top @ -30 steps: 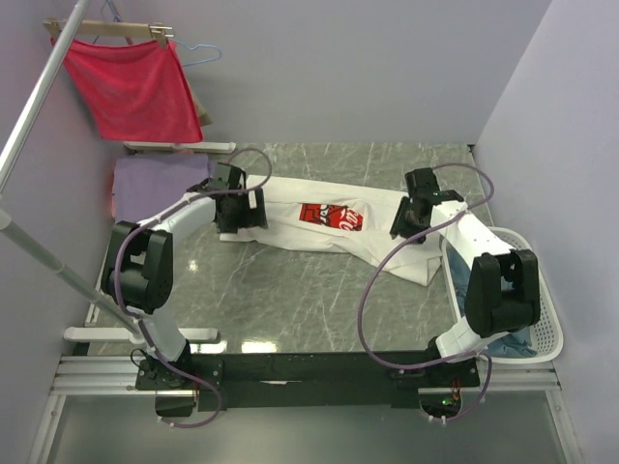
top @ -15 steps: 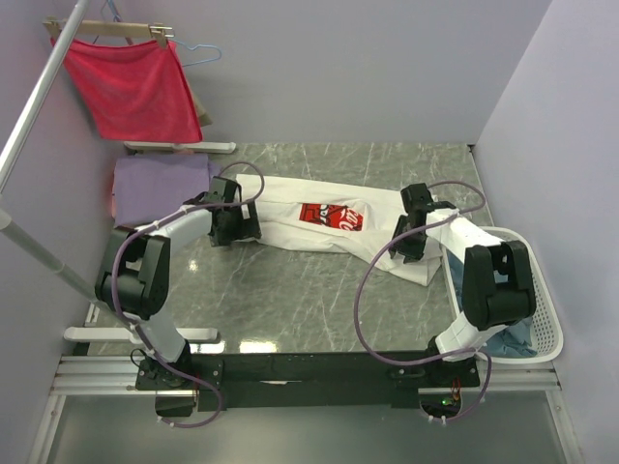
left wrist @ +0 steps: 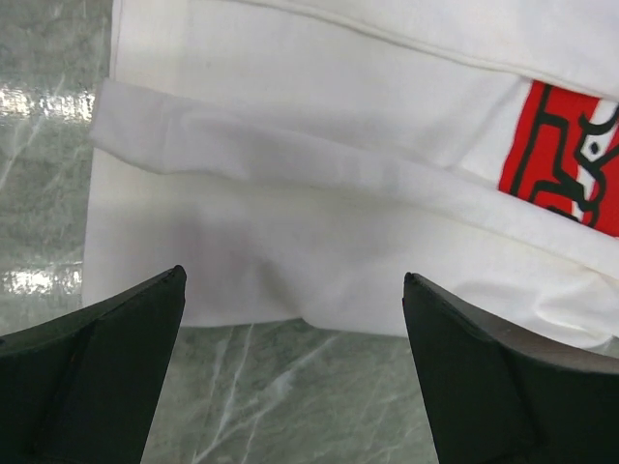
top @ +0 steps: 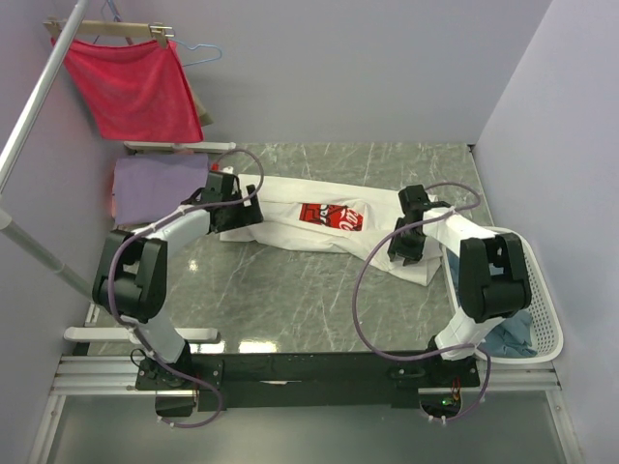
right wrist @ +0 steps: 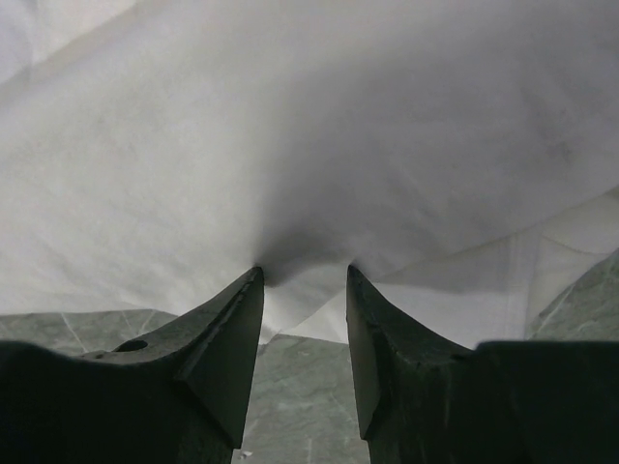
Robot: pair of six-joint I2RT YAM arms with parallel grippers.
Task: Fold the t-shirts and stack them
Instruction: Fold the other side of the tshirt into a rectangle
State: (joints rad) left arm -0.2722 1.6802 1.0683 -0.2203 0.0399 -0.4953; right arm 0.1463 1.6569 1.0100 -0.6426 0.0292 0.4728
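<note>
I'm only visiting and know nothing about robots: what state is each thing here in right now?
white t-shirt: laid out on the table, print up, creased.
lavender t-shirt: folded, far left.
grey-blue t-shirt: crumpled in the laundry basket.
red cloth: hanging up.
left gripper: wide open over the white shirt's edge.
right gripper: partly open, tips at the white shirt.
</note>
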